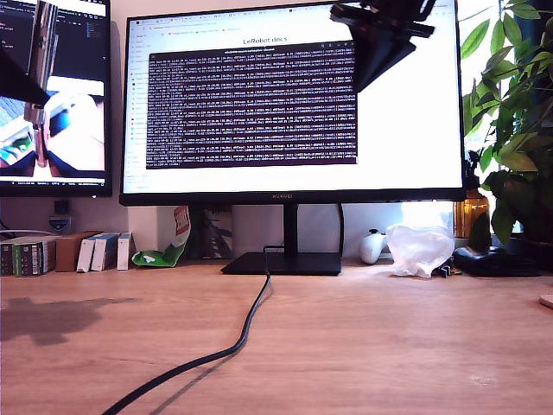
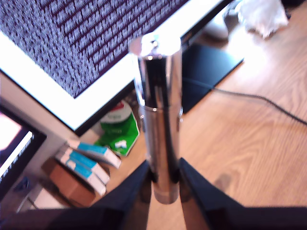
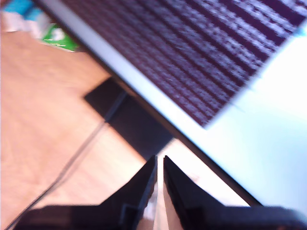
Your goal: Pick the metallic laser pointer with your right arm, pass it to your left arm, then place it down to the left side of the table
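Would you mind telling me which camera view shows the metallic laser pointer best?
The first wrist view: the metallic laser pointer fills the middle of the frame, shiny and ringed, clamped upright in my first hand. The exterior view shows it small at its upper left. The second wrist view does not show it.

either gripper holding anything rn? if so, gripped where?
My first gripper holds the metallic laser pointer, pinched near one end, most of its length sticking out. My second gripper holds nothing.
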{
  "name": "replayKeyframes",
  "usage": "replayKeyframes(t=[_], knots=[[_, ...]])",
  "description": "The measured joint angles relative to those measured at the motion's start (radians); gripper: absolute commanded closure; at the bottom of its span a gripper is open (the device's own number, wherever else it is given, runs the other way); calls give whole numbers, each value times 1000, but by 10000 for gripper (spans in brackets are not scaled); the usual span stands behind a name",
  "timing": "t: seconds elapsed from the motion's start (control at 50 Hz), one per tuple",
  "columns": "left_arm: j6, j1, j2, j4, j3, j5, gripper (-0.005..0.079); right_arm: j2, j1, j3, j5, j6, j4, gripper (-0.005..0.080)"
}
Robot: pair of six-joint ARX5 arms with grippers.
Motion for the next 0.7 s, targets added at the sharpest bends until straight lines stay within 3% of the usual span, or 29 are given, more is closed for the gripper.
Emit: replayKeyframes(t=[0.4, 0.7], knots=[[10, 0, 0, -3, 0, 0, 764, -42, -71, 0, 87, 49, -30, 764], [10, 0, 0, -2, 0, 9, 764, -241, -126, -35, 103, 77, -26, 764]])
